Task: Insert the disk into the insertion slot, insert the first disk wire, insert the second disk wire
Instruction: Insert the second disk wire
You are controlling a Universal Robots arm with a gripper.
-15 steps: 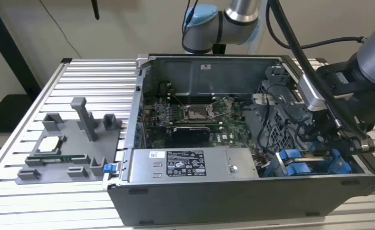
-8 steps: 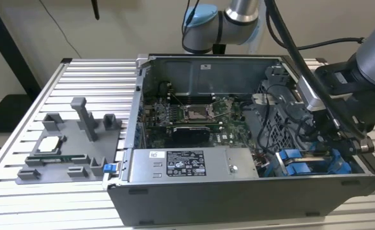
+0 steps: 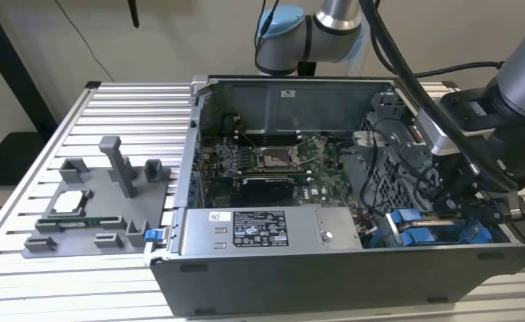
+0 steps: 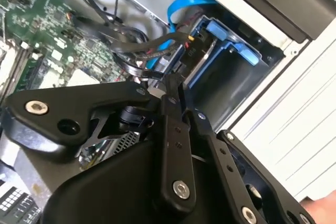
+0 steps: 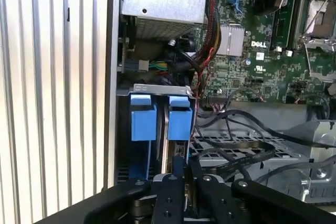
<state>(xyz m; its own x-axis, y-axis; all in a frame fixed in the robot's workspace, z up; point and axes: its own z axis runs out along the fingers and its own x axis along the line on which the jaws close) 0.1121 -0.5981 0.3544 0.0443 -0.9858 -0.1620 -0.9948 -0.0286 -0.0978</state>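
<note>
The end effector (image 3: 471, 194) hung low inside the open computer case (image 3: 334, 282), at the corner nearest the exterior view's right, directly above the drive cage. In both wrist views its black fingers (image 4: 173, 98) stood drawn close together, their tips pressed toward a bundle of dark wires (image 4: 157, 51); whether they actually pinched a wire or connector between them could not be told.

The disk (image 5: 179, 116), in its bright blue carrier, sat just ahead of the fingertips, already seated in the insertion slot (image 5: 157, 88) of the grey metal cage. A second blue carrier (image 5: 143, 116) stood just beside it, on the side toward the case wall. A flat blue cable (image 4: 181, 6) curved away beyond the disk in the second wrist view.

Farther from the end effector, past the cage, lay the grey power-supply box (image 3: 271, 231) and the green motherboard (image 3: 271, 161). Well apart from it, outside the case, a grey fixture tray (image 3: 101, 201) rested on the ribbed metal counter (image 3: 128, 107).
</note>
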